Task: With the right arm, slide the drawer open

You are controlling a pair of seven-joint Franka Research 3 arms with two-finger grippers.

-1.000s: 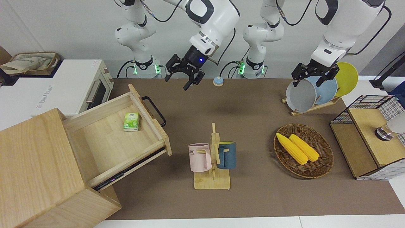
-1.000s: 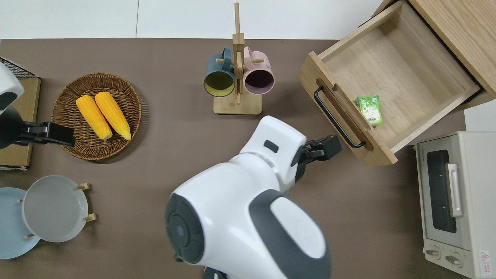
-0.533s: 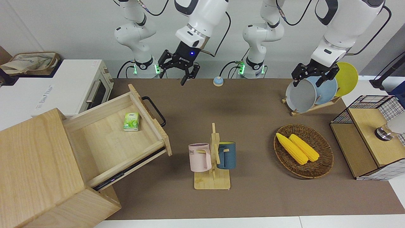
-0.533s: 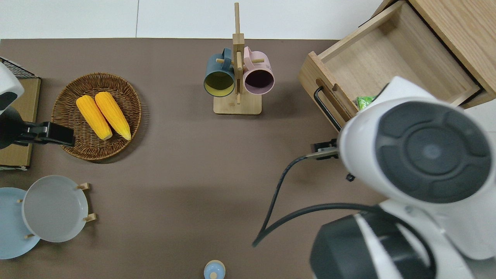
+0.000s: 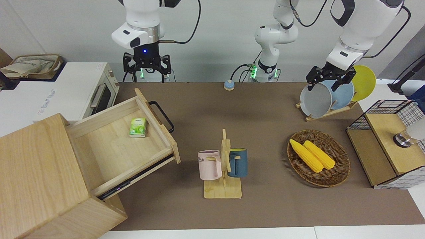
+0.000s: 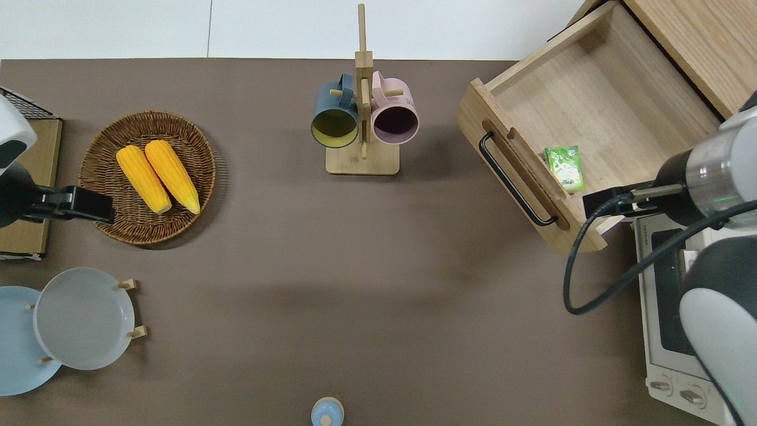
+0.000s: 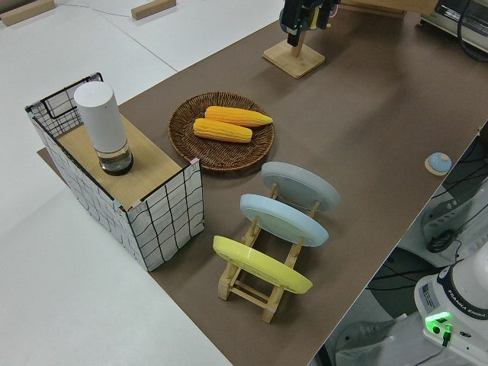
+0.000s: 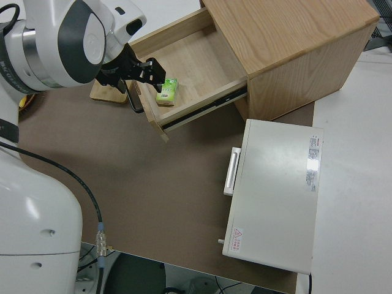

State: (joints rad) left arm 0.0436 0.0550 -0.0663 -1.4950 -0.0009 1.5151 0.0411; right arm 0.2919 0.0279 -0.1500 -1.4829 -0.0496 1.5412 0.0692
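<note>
Drawer (image 5: 116,139) stands pulled well out of the cabinet (image 5: 40,179), just beside the toaster oven (image 5: 76,93) at the right arm's end of the table; a small green packet (image 5: 137,127) lies inside near the drawer front. Right gripper (image 5: 147,66) is up in the air, fingers apart, gripping nothing, w/ the overhead view placing it over the drawer corner nearest the oven. Left arm parked. Drawer looks rigid wood on rails, prob. moderate weight, smooth travel. Best hold: black bar handle (image 6: 513,180) mid-span, pulling straight along the rails.
</note>
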